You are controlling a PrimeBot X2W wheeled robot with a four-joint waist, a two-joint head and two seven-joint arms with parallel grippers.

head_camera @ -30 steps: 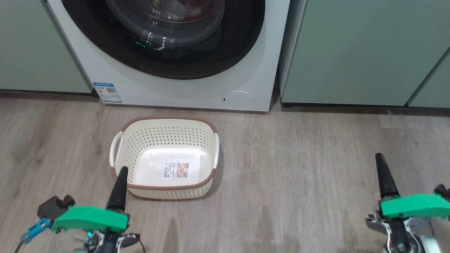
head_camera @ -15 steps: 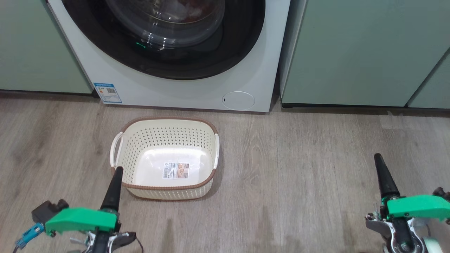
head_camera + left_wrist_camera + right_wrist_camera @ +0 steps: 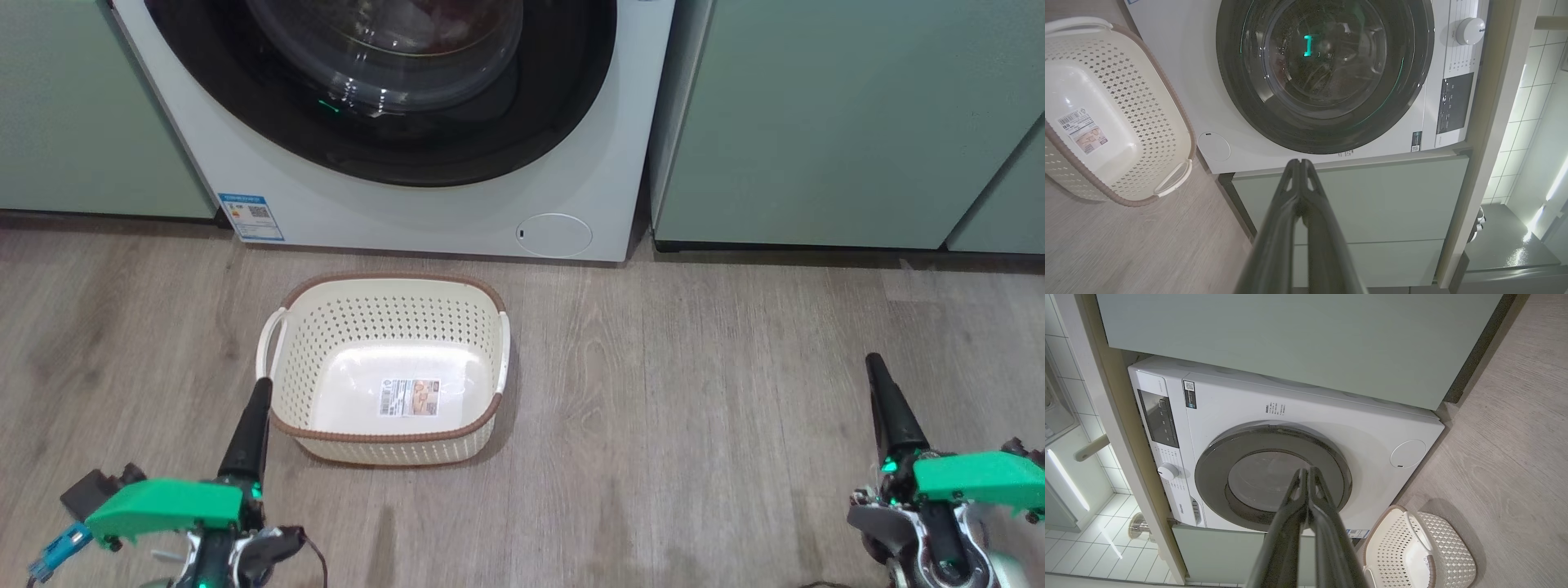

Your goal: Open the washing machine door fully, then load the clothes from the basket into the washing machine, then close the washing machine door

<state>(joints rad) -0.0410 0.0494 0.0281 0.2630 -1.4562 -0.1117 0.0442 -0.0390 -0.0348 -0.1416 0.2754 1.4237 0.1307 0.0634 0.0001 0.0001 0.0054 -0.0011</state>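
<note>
Reading the head view: the washing machine (image 3: 392, 216) stands between pale green cabinets (image 3: 816, 122), and the washing machine door (image 3: 384, 90) sits shut, flush against its front. That holds in both wrist views too. There's a faint red-and-white patch behind the glass at the top edge, possibly the clothes (image 3: 433, 18), but it's too cut off for me to call. The basket (image 3: 384, 322) sits on the wood floor (image 3: 694, 408) just in front of the machine, below the door and left of the small round white flap (image 3: 553, 234). Its bare bottom shows the paper label (image 3: 408, 396). My left gripper (image 3: 261, 388) is at the lower left, with its tip lined up on the basket's near-left corner by the handle. I can't tell whether it touches. In the left wrist view the fingers (image 3: 1290, 192) are pressed together with nothing between them. My right gripper (image 3: 873, 361) hangs over the floor at the lower right, well apart from the basket. Its fingers (image 3: 1294, 506) are also pinched together on nothing, pointing at the door. The blue energy sticker (image 3: 251, 216) is at the machine's lower left corner.
</note>
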